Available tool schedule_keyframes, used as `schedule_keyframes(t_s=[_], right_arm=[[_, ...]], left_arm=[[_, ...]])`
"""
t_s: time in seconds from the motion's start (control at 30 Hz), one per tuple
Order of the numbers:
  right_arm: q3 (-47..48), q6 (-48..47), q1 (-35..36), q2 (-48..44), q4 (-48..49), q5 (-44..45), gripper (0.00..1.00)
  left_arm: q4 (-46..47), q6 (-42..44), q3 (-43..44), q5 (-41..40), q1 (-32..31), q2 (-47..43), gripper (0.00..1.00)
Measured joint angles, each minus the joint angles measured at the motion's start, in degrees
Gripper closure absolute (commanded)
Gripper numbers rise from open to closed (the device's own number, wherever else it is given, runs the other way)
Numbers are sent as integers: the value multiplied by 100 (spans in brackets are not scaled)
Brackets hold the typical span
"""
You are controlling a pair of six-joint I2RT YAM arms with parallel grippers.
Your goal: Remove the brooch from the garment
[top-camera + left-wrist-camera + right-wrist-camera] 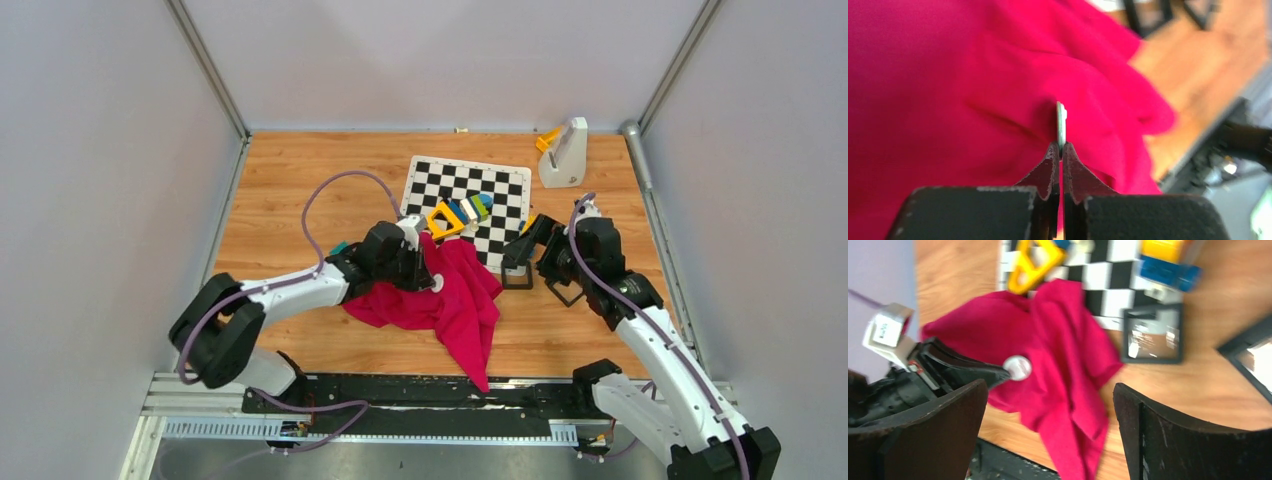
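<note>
in the left gripper [1059, 150]: brooch [1061, 125] pinched edge-on

between the left fingertips the pale disc stands on edge. its lower rim is nipped by the pressed-together fingers and the rest rises just past them, against the garment [948, 90]. whether it is fastened to the cloth cannot be told. the right gripper [1048, 390] has its fingers spread wide, holding nothing. beyond them lie the magenta cloth and, ahead to the right, a black square frame [1153, 335] on the table [1198, 385].
</note>
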Motion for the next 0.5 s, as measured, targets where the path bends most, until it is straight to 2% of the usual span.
schedule_keyframes(t_s=[0.1,0.23,0.4,0.5], right_arm=[[0,-33,-271,136,-573,358,0],[17,42,-693,131,-1062,935,2],[195,474,-935,402,-1298,1633,18],[358,767,-938,901,-1303,1915,25]], left_arm=[[-356,-28,197,-815,170,560,100],[-868,-118,214,-2041,695,623,100],[-1375,13,332,-3469,1268,437,100],[-1589,330,507,-3812,1355,212,100]])
